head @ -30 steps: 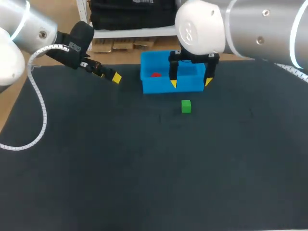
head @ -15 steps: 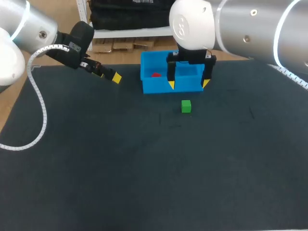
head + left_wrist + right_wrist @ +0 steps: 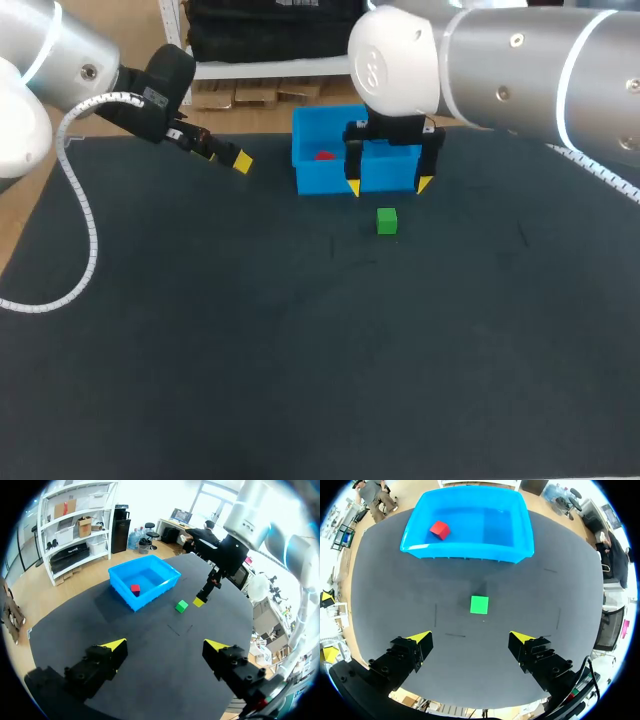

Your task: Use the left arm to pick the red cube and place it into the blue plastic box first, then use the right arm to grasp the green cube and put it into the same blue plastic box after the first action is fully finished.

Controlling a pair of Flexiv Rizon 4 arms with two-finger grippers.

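Right end effector [image 3: 471,637]: fingers spread wide, nothing between them. Green cube [image 3: 479,604] sits on the desk [image 3: 300,350] just ahead of the gap, touching neither finger. In the head view the yellow tips hang in front of the near wall of the blue plastic box [image 3: 320,178]; they appear to be clear of the desk, but height is hard to judge. Red cube [image 3: 439,529] lies inside the box, toward one corner. Green cube is near the box, outside it.

Left end effector [image 3: 165,644]: fingers spread, empty, off at the desk's far left side, well apart from box and cubes.
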